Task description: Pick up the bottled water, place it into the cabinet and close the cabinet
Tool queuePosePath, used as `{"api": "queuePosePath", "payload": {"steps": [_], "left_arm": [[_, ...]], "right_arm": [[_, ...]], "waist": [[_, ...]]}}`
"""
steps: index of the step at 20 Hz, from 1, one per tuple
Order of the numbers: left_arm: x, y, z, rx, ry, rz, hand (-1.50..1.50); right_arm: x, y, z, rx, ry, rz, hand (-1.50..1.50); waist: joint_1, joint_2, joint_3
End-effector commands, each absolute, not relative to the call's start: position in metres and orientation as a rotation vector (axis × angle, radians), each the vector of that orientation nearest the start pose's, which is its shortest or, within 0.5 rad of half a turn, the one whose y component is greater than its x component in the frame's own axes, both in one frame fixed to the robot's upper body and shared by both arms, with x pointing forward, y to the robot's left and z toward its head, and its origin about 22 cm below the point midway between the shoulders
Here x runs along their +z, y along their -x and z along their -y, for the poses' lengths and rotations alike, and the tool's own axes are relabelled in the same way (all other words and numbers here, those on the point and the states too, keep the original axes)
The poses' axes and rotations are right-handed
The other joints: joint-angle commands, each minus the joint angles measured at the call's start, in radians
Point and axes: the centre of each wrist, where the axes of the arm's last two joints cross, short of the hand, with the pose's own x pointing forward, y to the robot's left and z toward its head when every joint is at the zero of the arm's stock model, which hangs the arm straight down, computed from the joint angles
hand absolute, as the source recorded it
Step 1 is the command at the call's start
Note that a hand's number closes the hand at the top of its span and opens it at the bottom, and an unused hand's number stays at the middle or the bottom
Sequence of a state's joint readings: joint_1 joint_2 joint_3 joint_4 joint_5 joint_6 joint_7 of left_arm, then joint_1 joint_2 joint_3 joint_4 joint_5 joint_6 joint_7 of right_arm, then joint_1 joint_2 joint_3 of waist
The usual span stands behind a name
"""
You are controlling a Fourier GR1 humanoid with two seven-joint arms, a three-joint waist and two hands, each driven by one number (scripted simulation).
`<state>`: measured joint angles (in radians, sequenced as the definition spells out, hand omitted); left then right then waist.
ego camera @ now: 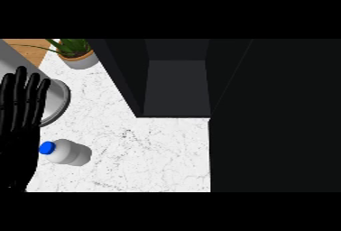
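Cabinet (174, 88) open at far centre, inside bare as shown. Bottle (65, 152) standing on counter (146, 153), blue cap up. Left hand (20, 113) resting at left edge, fingers straight, apart.

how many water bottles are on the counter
1. The bottled water stands upright at the counter's lower left, blue cap pointing up, beside the open left hand. Others could be hidden inside the dark cabinet.

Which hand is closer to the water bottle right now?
Left. The left hand is open, fingers up, just left of the water bottle standing on the counter. The right hand is not in view.
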<state>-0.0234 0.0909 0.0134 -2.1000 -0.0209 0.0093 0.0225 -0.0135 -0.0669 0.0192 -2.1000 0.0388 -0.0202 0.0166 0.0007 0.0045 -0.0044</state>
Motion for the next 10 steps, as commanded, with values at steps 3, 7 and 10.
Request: {"api": "queuePosePath", "payload": {"steps": [3,7,10], "left_arm": [[0.125,-0.202,-0.28,-0.02,-0.167,2.101,-1.5],[0.111,-0.159,-0.29,0.198,-0.064,1.951,-1.5],[0.122,-0.134,-0.309,0.216,-0.06,1.931,-1.5]], "right_arm": [[0.137,-0.181,0.226,0.127,0.07,2.089,-1.5],[0.124,-0.173,0.224,0.217,-0.149,2.008,-1.5],[0.139,-0.15,0.221,0.227,-0.185,1.999,-1.5]], "waist": [[-0.002,-0.006,0.004],[0.031,-0.013,0.002],[0.014,-0.012,0.003]]}}
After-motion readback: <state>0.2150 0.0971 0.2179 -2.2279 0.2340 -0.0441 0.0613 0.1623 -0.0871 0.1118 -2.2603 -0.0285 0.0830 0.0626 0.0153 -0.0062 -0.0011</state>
